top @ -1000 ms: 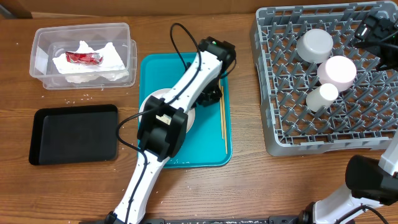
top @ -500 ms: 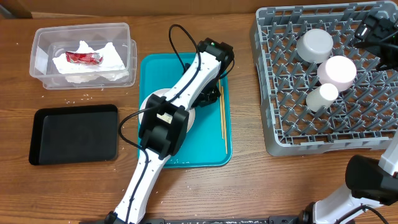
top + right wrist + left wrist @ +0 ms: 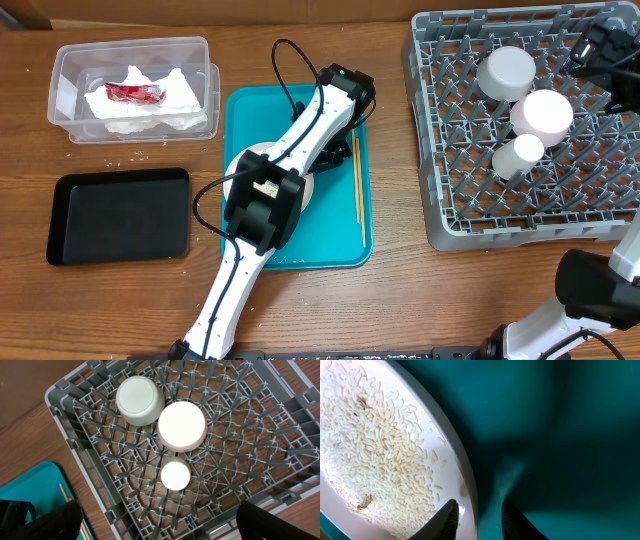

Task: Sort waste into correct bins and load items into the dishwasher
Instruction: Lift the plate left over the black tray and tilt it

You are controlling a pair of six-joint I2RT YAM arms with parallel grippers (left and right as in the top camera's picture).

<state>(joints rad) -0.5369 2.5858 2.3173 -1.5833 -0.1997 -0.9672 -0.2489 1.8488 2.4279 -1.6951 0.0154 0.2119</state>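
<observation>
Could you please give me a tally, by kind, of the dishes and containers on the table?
Upturned round white or pale-pink dishes: 3
Round white plate of rice: 1
Trays, a teal rectangular tray and a black rectangular tray: 2
Clear plastic tub: 1
Grey plastic dish rack: 1
Total: 8

Plate (image 3: 240,160) largely beneath the left arm (image 3: 310,125), rim past the wrist view's edge.

White plate (image 3: 456,462) lies flat, strewn with rice grains (image 3: 375,445).
</observation>
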